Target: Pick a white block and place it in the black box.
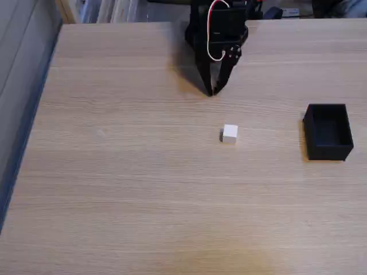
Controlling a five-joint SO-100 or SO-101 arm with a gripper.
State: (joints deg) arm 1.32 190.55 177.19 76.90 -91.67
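Note:
A small white block [230, 134] lies on the wooden table near the middle of the fixed view. The black box [328, 131] stands open-topped at the right edge, well apart from the block. My black gripper [213, 91], with red and white wires on it, hangs at the far side of the table, tips pointing down just above the surface. Its two fingers meet at the tips, so it is shut with nothing in it. The block sits a short way in front of the tips and slightly to the right.
The wooden table [126, 183] spreads wide to the left and front. A grey wall or panel [17, 86] runs along the left edge. Cluttered items [114, 8] line the far edge behind the arm.

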